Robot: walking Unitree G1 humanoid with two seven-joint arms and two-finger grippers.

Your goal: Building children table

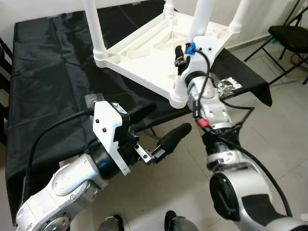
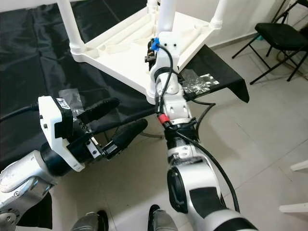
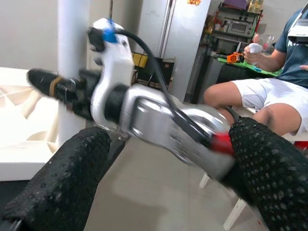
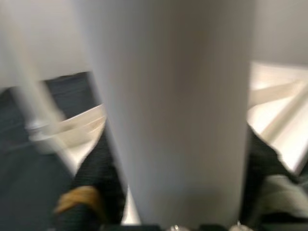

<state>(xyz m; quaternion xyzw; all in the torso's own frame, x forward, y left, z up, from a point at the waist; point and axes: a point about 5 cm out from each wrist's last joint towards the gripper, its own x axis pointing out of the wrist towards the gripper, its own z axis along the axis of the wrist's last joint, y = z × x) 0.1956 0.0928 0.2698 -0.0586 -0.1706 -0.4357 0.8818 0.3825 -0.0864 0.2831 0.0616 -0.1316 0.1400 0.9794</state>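
**Right gripper on a leg of the upturned children's table**

The white plastic children's table (image 1: 144, 53) lies upside down on a black-covered surface (image 1: 53, 72), its legs pointing up. I take this table as my landmark.

My right gripper (image 1: 182, 57) reaches up to the table's near corner, where one white leg (image 1: 201, 21) stands in its socket. In my right wrist view that leg (image 4: 178, 110) is a wide, blurred white column sitting between my two black fingers (image 4: 103, 163), one on each side of it. The fingers stand only as far apart as the leg is thick, so I have hold of the leg. My right arm (image 1: 216, 130) stretches from below the table's near edge up to that corner, with a black cable running along it.

My left gripper (image 1: 161, 124) hovers in front of the table's near edge, below and to the left of the held corner, over the tiled floor (image 1: 279, 120). Its two fingers (image 1: 175, 134) are spread well apart and hold nothing. In my left wrist view they frame my right arm (image 3: 159, 120) and the table leg beyond it.

A crumpled clear plastic bag (image 1: 226, 86) lies on the black cover just beside the table's near corner. A black folding chair (image 1: 288, 38) stands well apart from the table. In the left wrist view a seated person (image 3: 269, 82) is off to the right, well apart from the table.
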